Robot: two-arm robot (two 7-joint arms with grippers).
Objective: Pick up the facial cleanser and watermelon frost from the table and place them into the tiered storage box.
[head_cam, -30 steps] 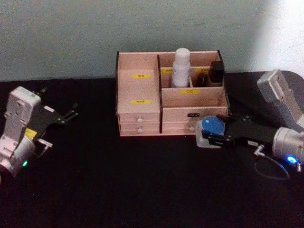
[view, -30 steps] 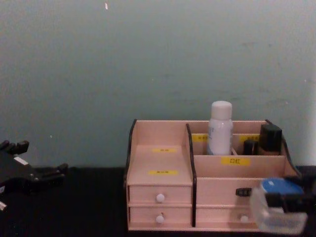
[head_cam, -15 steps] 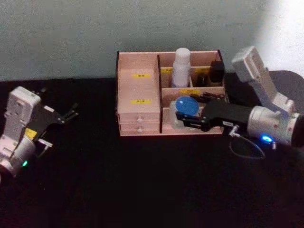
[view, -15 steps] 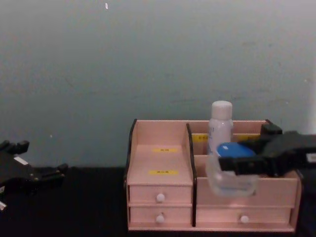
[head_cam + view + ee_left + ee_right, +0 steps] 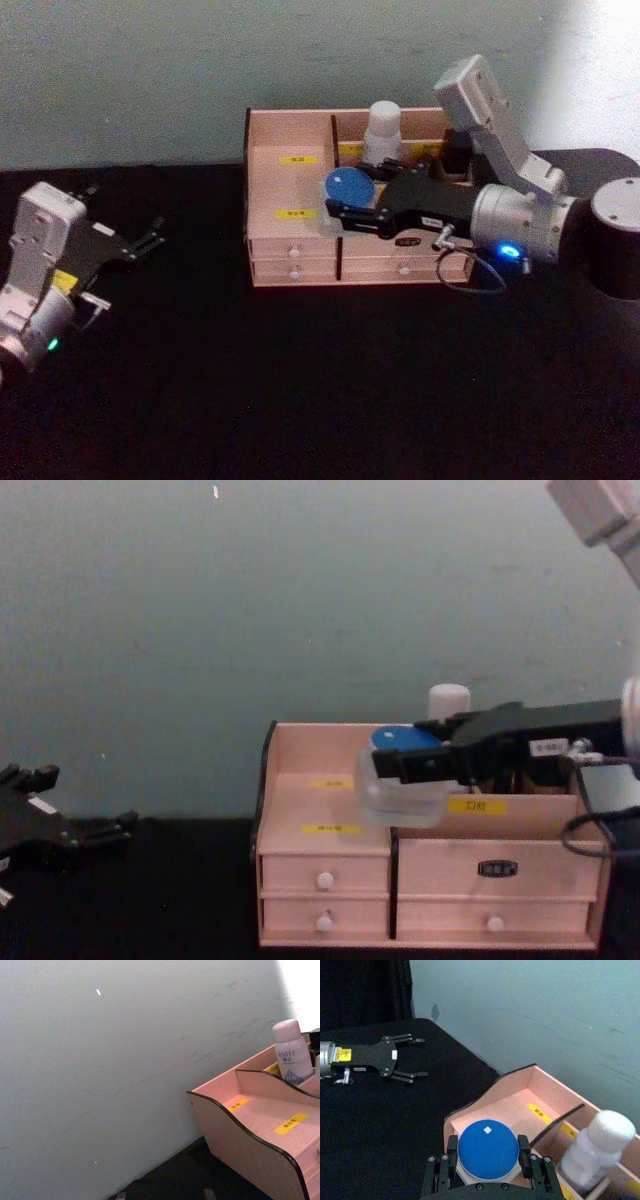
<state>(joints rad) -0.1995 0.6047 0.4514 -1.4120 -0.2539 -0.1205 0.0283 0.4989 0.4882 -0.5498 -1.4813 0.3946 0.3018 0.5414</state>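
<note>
— Where's the watermelon frost [image 5: 488, 1150]?
— Clamped between the right jaws, held above the tiered storage box [image 5: 290, 250], about over its middle divider
— The facial cleanser [image 5: 382, 125]?
— Upright in a back compartment, just beyond those jaws
— Left jaws?
— Spread, holding nothing, well apart, over the surface [image 5: 300, 380]

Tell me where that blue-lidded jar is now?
In the head view, the watermelon frost is held by the right end effector above the tiered storage box, near its middle divider.

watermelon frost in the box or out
Out: the right hand holds the watermelon frost up over the left side of the tiered storage box.
</note>
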